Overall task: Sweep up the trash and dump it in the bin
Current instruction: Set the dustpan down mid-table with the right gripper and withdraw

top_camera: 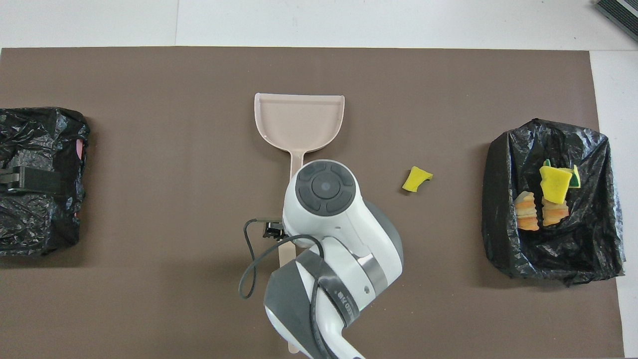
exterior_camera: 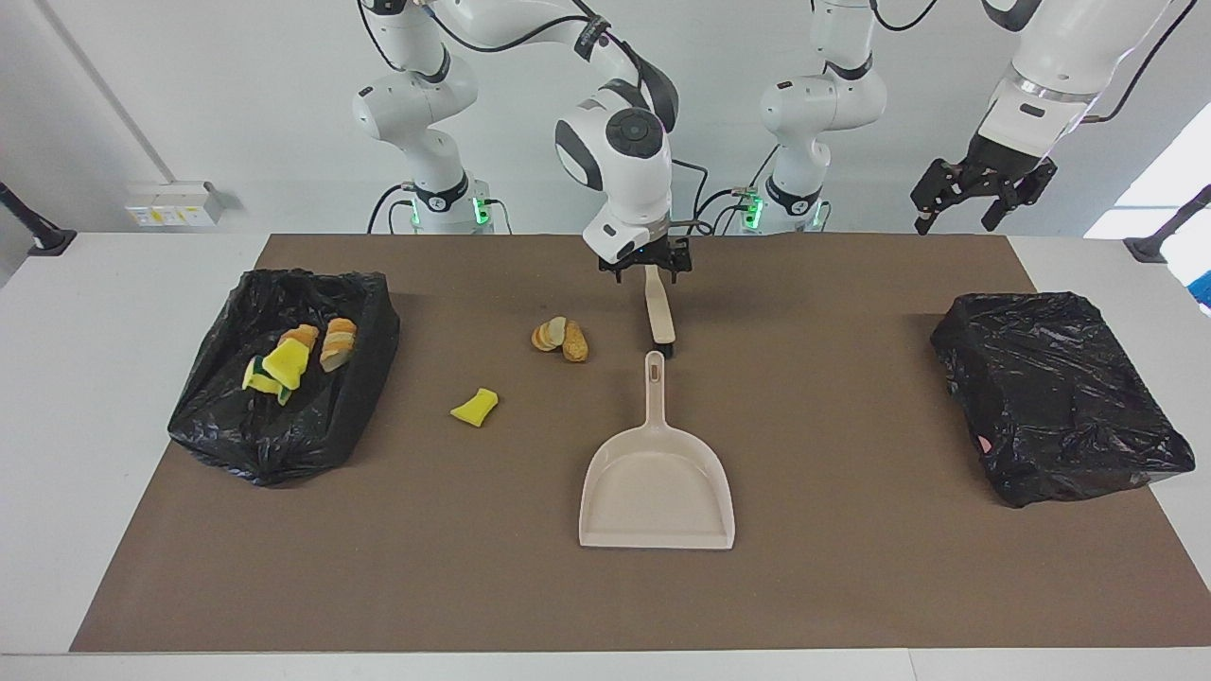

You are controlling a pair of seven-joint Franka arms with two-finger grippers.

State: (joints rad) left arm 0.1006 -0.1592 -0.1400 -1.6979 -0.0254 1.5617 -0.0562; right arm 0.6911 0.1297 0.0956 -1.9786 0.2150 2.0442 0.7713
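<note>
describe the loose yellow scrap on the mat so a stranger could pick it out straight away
Start at the open black bin bag at the right arm's end of the brown mat. Between it and the beige dustpan lies a yellow sponge scrap, alone on bare mat. The neighbouring bread pieces, nearer the robots, are tan.

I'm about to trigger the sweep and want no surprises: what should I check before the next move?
1. Beige plastic dustpan flat on the mat, empty: ok.
2. Right gripper at the beige long-handled brush, jaws open: ok.
3. Brush gripped: not ok.
4. Yellow sponge scrap and tan bread pieces cleared: not ok, both lie loose.
5. Black bag-lined bin holding scraps, open: ok.
6. Left gripper waiting, raised: ok.
</note>
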